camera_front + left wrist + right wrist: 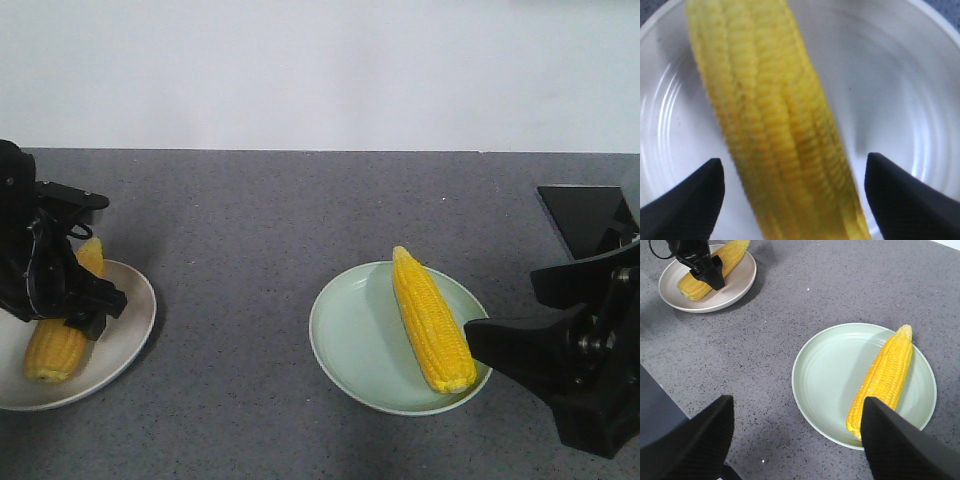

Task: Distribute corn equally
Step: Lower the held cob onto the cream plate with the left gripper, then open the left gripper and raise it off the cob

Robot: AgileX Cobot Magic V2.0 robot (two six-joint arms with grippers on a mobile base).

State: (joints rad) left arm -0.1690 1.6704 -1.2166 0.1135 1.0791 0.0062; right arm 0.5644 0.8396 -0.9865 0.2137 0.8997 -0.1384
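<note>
Two corn cobs lie on two plates on the grey table. One cob (55, 350) (775, 120) rests on the white plate (135, 310) (910, 90) at the left. My left gripper (88, 255) (792, 165) is open low over this cob, one finger on each side with a gap to each. The other cob (432, 320) (885, 375) lies diagonally on the pale green plate (350, 340) (830, 370). My right gripper (510, 310) (797, 401) hangs open just off that plate's near right edge, holding nothing.
A black angular object (585, 215) stands at the far right of the table. The table's back edge meets a white wall (320, 70). Bare grey tabletop (240, 250) lies between the plates. A dark panel (655, 410) fills the right wrist view's lower left.
</note>
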